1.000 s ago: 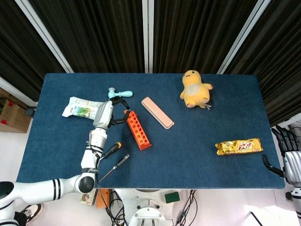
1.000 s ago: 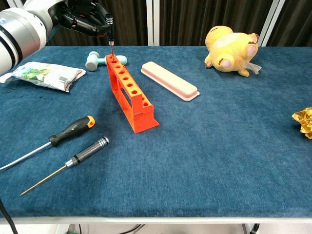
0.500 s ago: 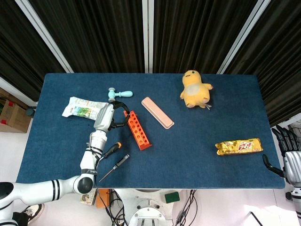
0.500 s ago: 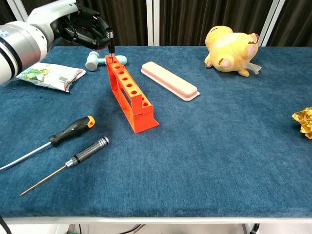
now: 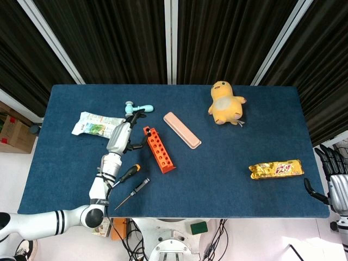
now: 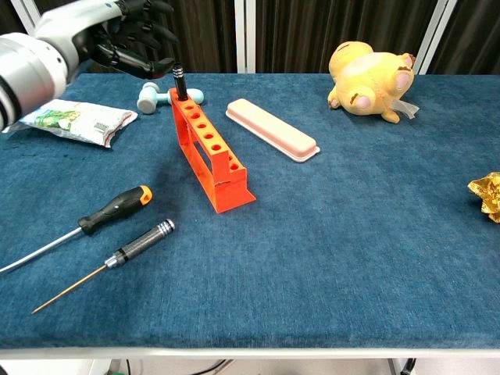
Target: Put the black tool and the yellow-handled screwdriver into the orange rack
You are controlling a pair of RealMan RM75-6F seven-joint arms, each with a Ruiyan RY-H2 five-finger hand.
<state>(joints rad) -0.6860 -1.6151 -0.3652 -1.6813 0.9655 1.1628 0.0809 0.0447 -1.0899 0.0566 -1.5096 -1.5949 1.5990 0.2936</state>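
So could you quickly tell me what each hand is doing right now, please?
Left hand: open, fingers spread, beside the black tool standing in the orange rack.
Right hand: open, holding nothing, at the table's edge.

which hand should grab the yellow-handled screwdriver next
Probably the left hand: it is open beside the orange rack, where the black tool stands in the end hole, on the same side as the yellow-handled screwdriver. The right hand hangs off the right table edge.
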